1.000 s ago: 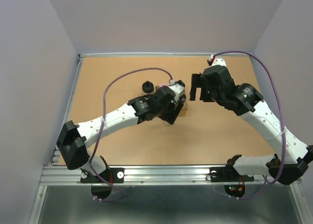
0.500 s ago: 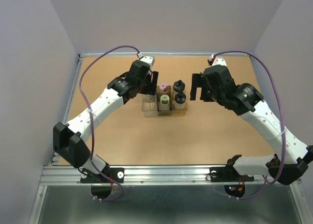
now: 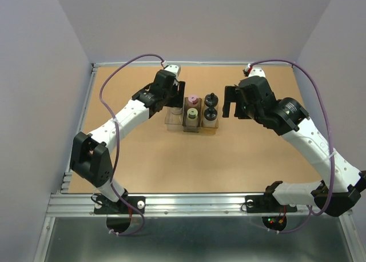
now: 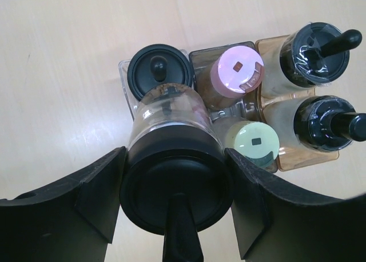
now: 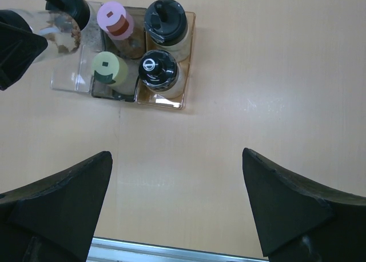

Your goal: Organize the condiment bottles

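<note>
Starting with the top view, we count four jars showing in one three-compartment rack (image 3: 173, 123) on the desk (image 3: 257, 153). The pink-capped jar (image 3: 193, 99) stands far and the yellow-green-capped jar (image 3: 191, 112) near in the middle compartment. The far right black-capped jar (image 3: 211, 98) and the near right black-capped jar (image 3: 210, 112) fill the right one. The left end effector (image 3: 170, 100) sits over the rack's far left corner, its grip hidden here. The right end effector (image 3: 230, 102) hangs just right of the rack, apart from it.

Through the left wrist camera we count six jars: four black caps, one pink, one yellow-green. The left end effector pinches the held black-capped jar (image 4: 171, 124) around its cap, above the left compartment; whether it touches the rack we cannot tell. Beyond it, the left-compartment black-capped jar (image 4: 159, 73) stands in the far slot. The pink and yellow-green caps each carry a small dark square, too small to read.

From the right wrist camera, the right end effector is spread wide over bare desk on the near side of the rack, with six jars in view.
</note>
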You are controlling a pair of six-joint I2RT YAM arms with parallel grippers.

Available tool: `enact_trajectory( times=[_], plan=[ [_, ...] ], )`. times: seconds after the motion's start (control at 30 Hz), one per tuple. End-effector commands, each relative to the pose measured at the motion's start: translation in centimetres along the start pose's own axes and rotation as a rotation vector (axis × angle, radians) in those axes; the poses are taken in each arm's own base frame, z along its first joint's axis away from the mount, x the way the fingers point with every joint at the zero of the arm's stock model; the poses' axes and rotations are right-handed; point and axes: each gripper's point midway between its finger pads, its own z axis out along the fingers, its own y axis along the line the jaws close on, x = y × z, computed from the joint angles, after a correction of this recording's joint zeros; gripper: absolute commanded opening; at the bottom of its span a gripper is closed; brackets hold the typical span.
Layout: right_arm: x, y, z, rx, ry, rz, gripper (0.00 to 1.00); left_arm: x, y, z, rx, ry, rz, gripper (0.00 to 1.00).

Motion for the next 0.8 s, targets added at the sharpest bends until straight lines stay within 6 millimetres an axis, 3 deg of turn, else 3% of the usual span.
enact_trajectory(
  times=[0.0,0.1,0.3,0.4,0.6,0.77],
  plan=[
    [-0.9,-0.2,-0.5,-0.013,-0.039,0.01,1.0,2.4,-0.7,1.1,0.043,0.062,-0.034,0.0],
    [-0.9,-0.3,-0.5,-0.009,-0.038,0.008,1.0,1.9,-0.8,-0.5,0.05,0.041,-0.056,0.0],
    [-0.7,-0.1,0.1,-0.007,-0.024,0.0,1.0,-1.5,0.5,-4.1,0.002,-0.078,-0.06,0.0],
    [-0.6,0.2,0.4,-0.01,-0.014,-0.005,1.0,-1.6,0.6,-4.0,-0.006,-0.069,-0.039,0.0],
    [-0.6,0.3,0.4,-0.014,-0.012,-0.008,1.0,0.1,-0.6,-2.3,0.051,0.017,-0.008,0.0],
    [-0.4,-0.1,0.2,-0.007,-0.017,-0.004,1.0,1.1,-0.5,-3.0,0.055,0.058,-0.005,0.0]
  ],
)
